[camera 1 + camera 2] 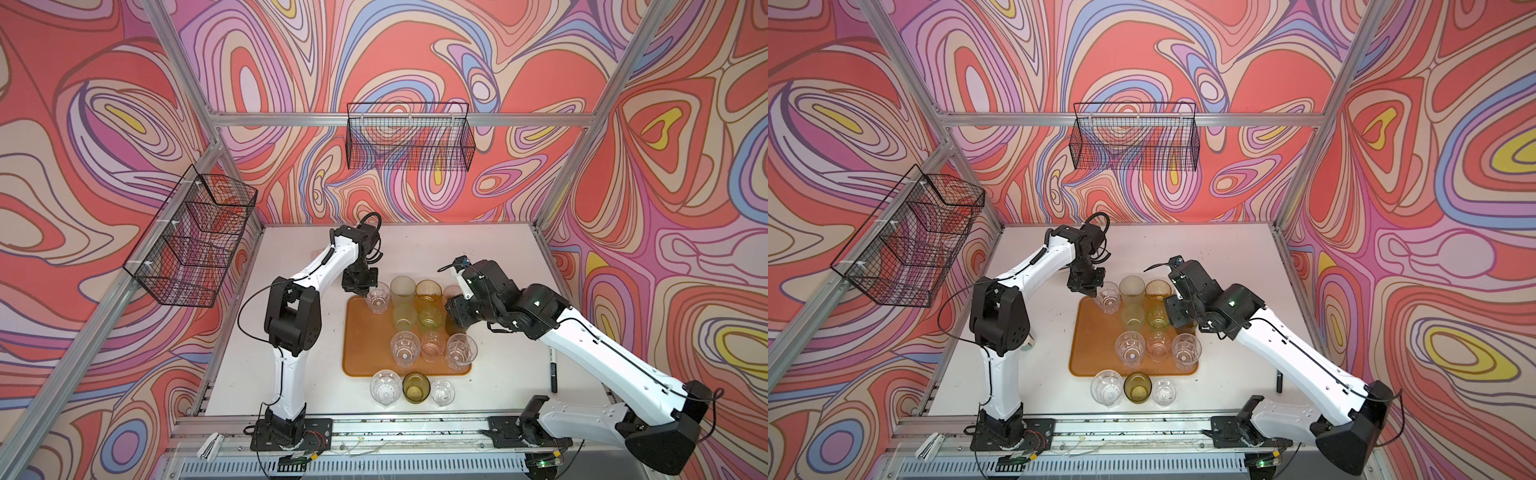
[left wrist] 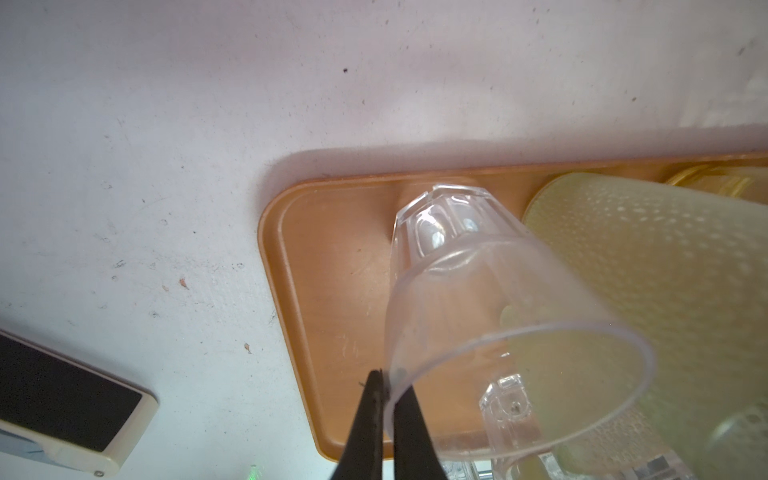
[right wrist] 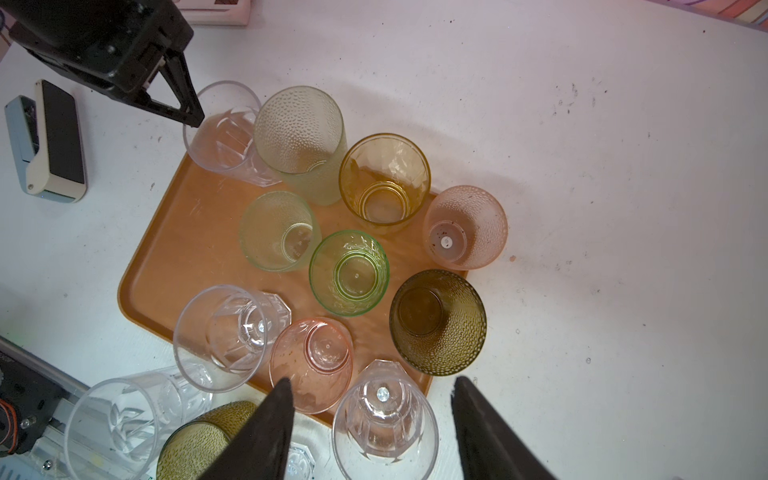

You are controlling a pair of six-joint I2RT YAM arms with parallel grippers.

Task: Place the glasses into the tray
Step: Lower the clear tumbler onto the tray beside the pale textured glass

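Mostly done: glasses [image 3: 349, 272] crowd tray [image 3: 166, 257], ten or so upright on it. Left pincer [image 2: 384, 388] pinches rim of clear faceted glass [image 2: 478, 299], its base at tray's far corner, apparently not yet released. Right pincer [image 3: 372, 399] gapes wide, empty, above near clear glass [image 3: 384, 419]. Left to do, by my reading: three glasses [image 1: 413, 386] on tabletop [image 1: 490, 257] just beside tray's near edge. White, scuffed tabletop; marker [image 1: 553, 374], small device [image 3: 48, 141]; wire baskets [image 1: 409, 137] on swirly patterned walls.

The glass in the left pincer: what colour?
Clear, faceted glass; left wrist view shows it best.
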